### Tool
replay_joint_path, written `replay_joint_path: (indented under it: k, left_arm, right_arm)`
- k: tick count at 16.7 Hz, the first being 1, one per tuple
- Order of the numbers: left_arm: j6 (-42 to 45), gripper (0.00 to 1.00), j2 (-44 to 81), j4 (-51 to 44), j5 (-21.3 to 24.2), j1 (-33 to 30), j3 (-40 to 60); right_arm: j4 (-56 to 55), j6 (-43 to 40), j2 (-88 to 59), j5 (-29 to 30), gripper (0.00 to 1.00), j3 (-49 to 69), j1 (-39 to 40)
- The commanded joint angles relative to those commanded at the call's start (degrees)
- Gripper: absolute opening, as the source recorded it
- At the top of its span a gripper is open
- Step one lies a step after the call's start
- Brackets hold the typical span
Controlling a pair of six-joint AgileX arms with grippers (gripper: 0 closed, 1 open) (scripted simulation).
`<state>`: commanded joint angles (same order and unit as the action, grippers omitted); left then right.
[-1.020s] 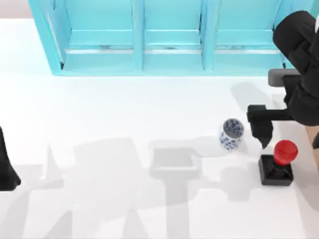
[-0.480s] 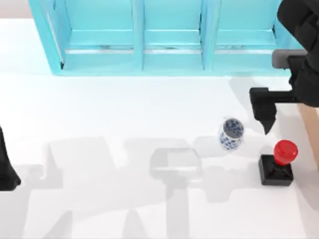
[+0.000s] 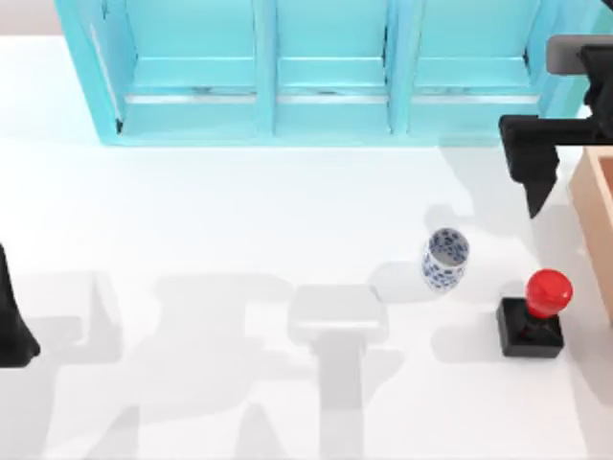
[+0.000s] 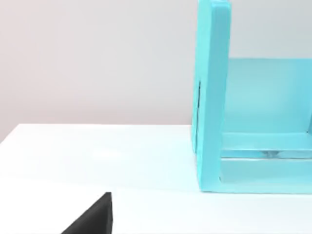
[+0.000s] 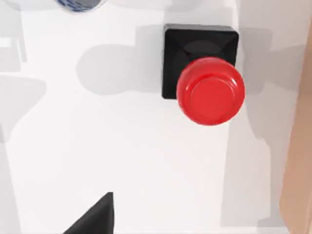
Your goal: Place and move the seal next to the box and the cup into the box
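Across the whole top view spreads the white table (image 3: 192, 220), and along its far edge stands the big turquoise shelf cabinet (image 3: 326, 72), three open bays facing us. From the left wrist view, one cabinet side wall (image 4: 212, 92) rises off the table against a plain pale wall.

Over at the table's right edge sits the tan box (image 3: 596, 225), just a thick wall and a corner of it in sight; the right wrist view catches the same wooden wall (image 5: 297, 161) close beside the seal.

Up near that box, my right arm's tool (image 3: 536, 168) hangs above the table, between the cabinet and the box's near corner, holding nothing. One dark finger (image 3: 533, 172) points down toward the table, and I cannot tell whether the fingers are spread or pressed together. My left arm (image 3: 11, 326) sits parked at the table's left edge.

Now the small pieces. The seal (image 3: 533, 321) stands upright on the table just beside the box, black base down, red knob (image 5: 210, 90) on top, apart from the tool. The cup (image 3: 444, 257) stands upright on the table, to the seal's left and a bit farther back, outside the box, touching nothing.
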<state>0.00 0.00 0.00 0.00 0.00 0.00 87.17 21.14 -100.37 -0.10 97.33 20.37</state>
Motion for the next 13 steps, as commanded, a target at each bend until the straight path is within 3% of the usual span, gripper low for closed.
replay_joint_path:
  k: [5,13]
  left_arm:
    - [0.0,1.0,0.0,0.0,0.0,0.0,0.0]
    - [0.0,1.0,0.0,0.0,0.0,0.0,0.0]
  right_arm:
    - [-1.1,0.6,-1.1,0.1,1.0,0.4,0.7]
    - [-13.6,4.6,-17.2,0.2,1.0,3.6,4.4]
